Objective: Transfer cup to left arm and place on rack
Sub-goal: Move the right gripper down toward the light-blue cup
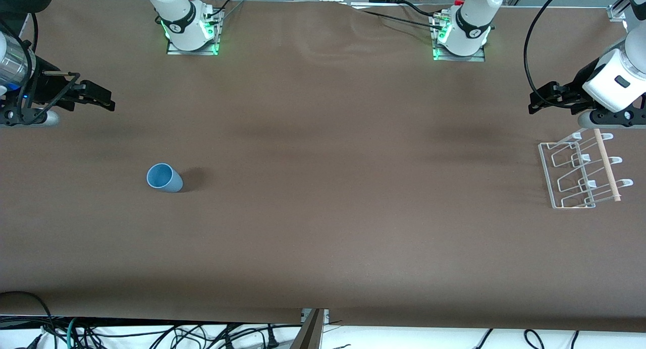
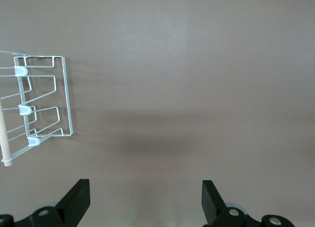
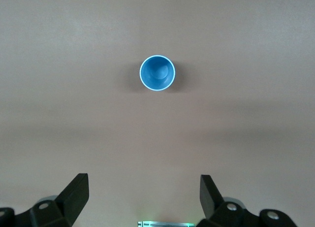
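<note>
The light-blue cup [image 1: 164, 178] stands upright on the brown table toward the right arm's end. It also shows in the right wrist view [image 3: 157, 73], mouth up and apart from the fingers. My right gripper [image 1: 103, 98] hangs open and empty over the table, closer to the bases than the cup; its own view shows it too [image 3: 144, 190]. The white wire rack [image 1: 580, 170] with its wooden rod [image 1: 607, 165] lies at the left arm's end, and its edge shows in the left wrist view [image 2: 44, 104]. My left gripper [image 1: 537, 101] hangs open and empty just beside the rack, toward the bases [image 2: 145, 192].
The two arm bases [image 1: 192, 28] [image 1: 462, 36] stand with green lights along the table's edge farthest from the front camera. Black cables [image 1: 151, 334] lie below the near edge. The brown table cover [image 1: 323, 213] stretches bare between cup and rack.
</note>
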You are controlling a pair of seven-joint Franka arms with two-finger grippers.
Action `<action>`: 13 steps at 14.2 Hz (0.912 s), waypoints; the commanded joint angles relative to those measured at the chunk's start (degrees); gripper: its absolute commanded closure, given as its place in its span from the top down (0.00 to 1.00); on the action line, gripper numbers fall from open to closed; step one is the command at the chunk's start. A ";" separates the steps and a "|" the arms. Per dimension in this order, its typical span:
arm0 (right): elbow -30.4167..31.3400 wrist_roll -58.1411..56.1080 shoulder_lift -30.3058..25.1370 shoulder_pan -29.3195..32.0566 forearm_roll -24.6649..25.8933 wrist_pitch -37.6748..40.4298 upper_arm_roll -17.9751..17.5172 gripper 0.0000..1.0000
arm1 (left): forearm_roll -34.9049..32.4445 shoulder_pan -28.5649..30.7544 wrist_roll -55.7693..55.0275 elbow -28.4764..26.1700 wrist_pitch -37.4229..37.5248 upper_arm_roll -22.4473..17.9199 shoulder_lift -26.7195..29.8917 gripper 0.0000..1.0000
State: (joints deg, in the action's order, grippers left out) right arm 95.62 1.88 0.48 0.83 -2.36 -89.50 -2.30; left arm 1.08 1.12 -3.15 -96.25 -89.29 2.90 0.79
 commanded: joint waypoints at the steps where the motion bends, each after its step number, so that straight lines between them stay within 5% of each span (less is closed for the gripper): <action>1: -0.44 2.50 0.22 -0.21 1.39 -0.50 -0.25 1.00 | -0.29 0.02 -0.02 1.59 1.22 0.00 -0.62 1.00; 13: -0.88 2.26 0.22 -1.00 2.45 -0.15 -0.25 1.00 | -0.29 0.19 -0.02 1.51 1.22 -0.26 -0.62 1.00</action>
State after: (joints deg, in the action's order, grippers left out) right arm 95.55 3.46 0.49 0.00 -1.09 -90.03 -2.31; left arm 1.08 1.24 -3.15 -96.25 -89.26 2.64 0.79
